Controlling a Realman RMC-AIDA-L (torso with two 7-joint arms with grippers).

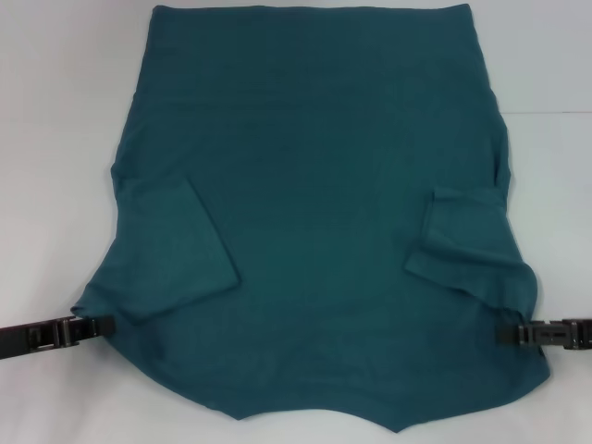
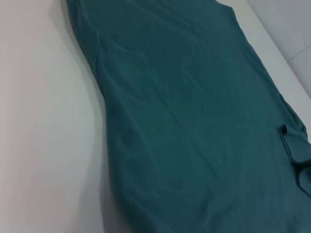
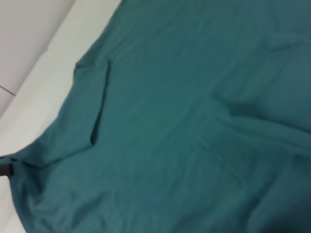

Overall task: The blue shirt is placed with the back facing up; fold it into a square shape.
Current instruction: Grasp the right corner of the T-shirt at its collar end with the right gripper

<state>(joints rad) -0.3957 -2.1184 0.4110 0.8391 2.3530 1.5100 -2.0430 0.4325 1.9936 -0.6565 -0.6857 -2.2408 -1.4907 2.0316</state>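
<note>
I see the blue shirt [image 1: 314,213] spread mid-frame, sleeves folded inward. Left gripper [image 1: 104,324], jaws clenched, and right gripper [image 1: 504,334], jaws open, at its lower side edges.

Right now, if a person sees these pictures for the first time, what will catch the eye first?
The blue shirt dominates: it lies spread over the white table, plain side up, with both short sleeves folded inward onto the body. Next come the two dark arms low at the sides, the left claw at the shirt's left edge near the sleeve and the right claw at its right edge, level with each other.
</note>
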